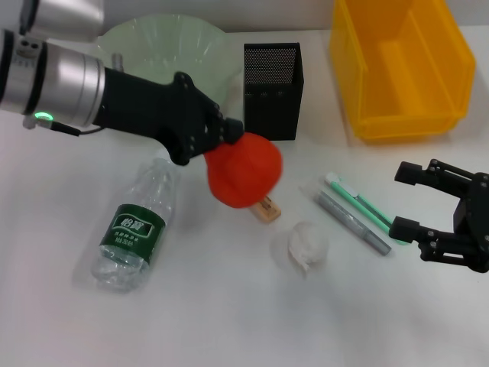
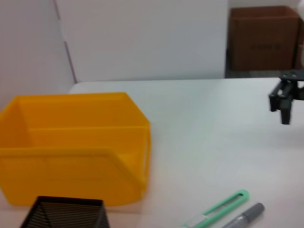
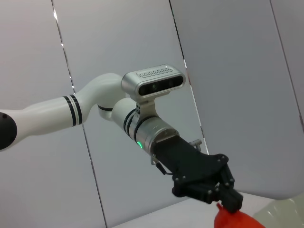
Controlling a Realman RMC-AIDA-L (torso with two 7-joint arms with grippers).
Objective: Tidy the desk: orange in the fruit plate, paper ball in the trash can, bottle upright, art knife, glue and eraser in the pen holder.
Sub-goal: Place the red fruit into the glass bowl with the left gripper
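The left gripper [image 1: 233, 138] is clenched on the orange [image 1: 243, 172], which hangs in the air above the middle of the desk, over the small eraser [image 1: 268, 209] that peeks out from beneath it. What matters for the coming move is that the fruit plate [image 1: 153, 40], a pale green dish at the far left, lies behind and to the left of the held fruit, back along the line of the left arm itself, so I judge the carry to be a short pull away and leftward rather than a reach. The plate looks empty from here, though the arm covers part of it. The black mesh pen holder [image 1: 273, 88] stands just right of the plate, and nothing pokes above its rim. The yellow bin [image 1: 401, 65] at the far right, presumably the trash can, shows a bare floor. Nearer on the desk, the bottle [image 1: 137, 229] lies on its side at the left, its long axis running from far-right to near-left. The paper ball [image 1: 307, 245] sits near the centre, and just right of it the green art knife [image 1: 359, 202] and the grey glue stick [image 1: 353, 222] lie side by side. The right gripper [image 1: 447, 218] hovers at the near right, jaws spread and holding nothing, closest to those two.
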